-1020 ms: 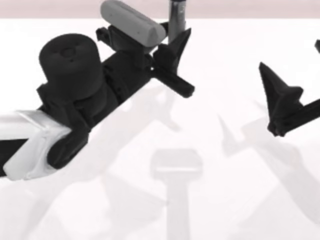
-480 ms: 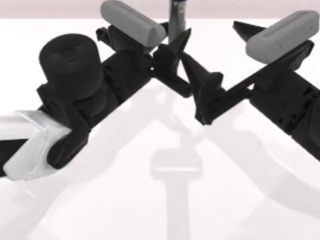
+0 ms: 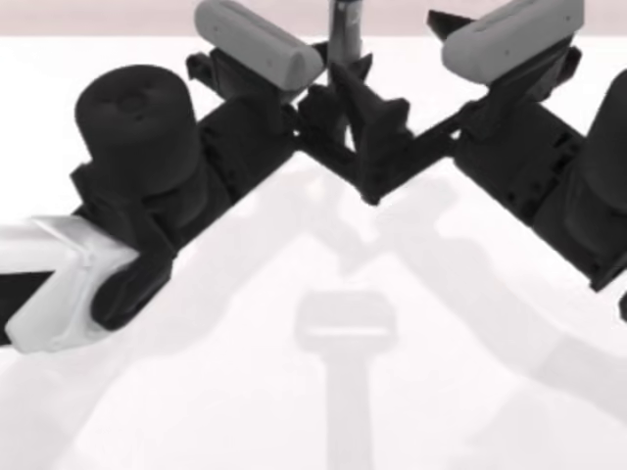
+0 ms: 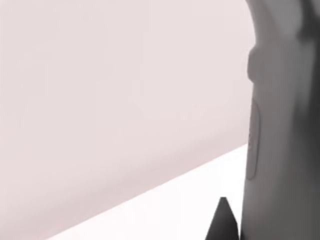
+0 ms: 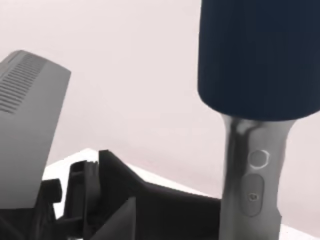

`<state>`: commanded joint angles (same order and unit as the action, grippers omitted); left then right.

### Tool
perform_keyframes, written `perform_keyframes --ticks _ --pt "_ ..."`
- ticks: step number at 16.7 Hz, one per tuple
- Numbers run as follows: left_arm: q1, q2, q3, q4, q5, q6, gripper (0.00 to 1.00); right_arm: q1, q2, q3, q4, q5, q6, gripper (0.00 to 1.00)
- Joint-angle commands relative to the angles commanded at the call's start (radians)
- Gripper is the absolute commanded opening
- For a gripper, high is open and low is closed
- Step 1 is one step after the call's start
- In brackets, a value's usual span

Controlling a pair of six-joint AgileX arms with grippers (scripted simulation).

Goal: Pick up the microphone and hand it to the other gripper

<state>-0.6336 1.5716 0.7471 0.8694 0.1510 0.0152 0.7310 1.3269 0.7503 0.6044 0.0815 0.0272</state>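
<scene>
The microphone [image 3: 345, 37] stands upright at the back middle of the top view, its grey handle held by my left gripper [image 3: 341, 86], which is shut on it. In the left wrist view the handle [image 4: 282, 125] fills one side, with one black fingertip [image 4: 223, 222] against it. My right gripper [image 3: 361, 137] is open and has come up close beside the left one's fingers. The right wrist view shows the navy head [image 5: 260, 55] above the grey handle [image 5: 252, 180], with the left gripper's black body [image 5: 160, 207] beside it.
The white table [image 3: 245, 372] lies below both arms, crossed by their shadows. The left arm's grey cylinder [image 3: 257, 41] and the right arm's grey cylinder [image 3: 509, 37] sit on either side of the microphone. The table's far edge [image 3: 98, 37] runs behind them.
My right arm has swung in from the right toward the middle, bringing its open gripper up to the left gripper and the microphone. The left arm and microphone have stayed still.
</scene>
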Motion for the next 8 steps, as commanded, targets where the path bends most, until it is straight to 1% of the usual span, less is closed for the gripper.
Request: perform_keyframes --ticks 5,8 --pt "0.000 0.000 0.000 0.000 0.000 0.000 0.00 -0.015 0.243 0.196 0.034 -0.011 0.001 1.00" --pt "0.000 0.000 0.000 0.000 0.000 0.000 0.00 -0.020 0.290 0.242 0.041 -0.016 0.001 1.00"
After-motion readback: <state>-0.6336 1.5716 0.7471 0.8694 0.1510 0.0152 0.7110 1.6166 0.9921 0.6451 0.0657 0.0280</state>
